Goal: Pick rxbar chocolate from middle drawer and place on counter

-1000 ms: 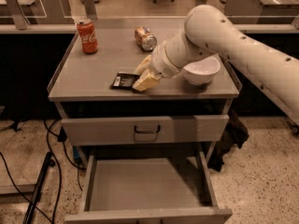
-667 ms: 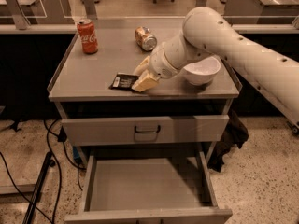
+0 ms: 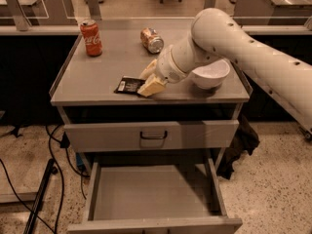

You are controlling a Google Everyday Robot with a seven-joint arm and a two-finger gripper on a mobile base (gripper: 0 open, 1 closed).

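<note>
The rxbar chocolate [image 3: 128,85], a flat black wrapper with white print, lies flat on the counter [image 3: 97,77] near its front edge. My gripper [image 3: 144,83] is just to the right of it, low over the counter. Its cream fingers [image 3: 152,87] are spread open, with the bar's right end at their tips. The white arm reaches in from the right. Below, the middle drawer [image 3: 151,199] is pulled out, and its bare grey floor holds nothing.
A red soda can [image 3: 91,37] stands at the counter's back left. A tan can [image 3: 152,40] lies on its side at the back middle. A white bowl [image 3: 210,73] sits right of the gripper. The top drawer front [image 3: 153,135] is closed. Cables [image 3: 48,179] run over the floor on the left.
</note>
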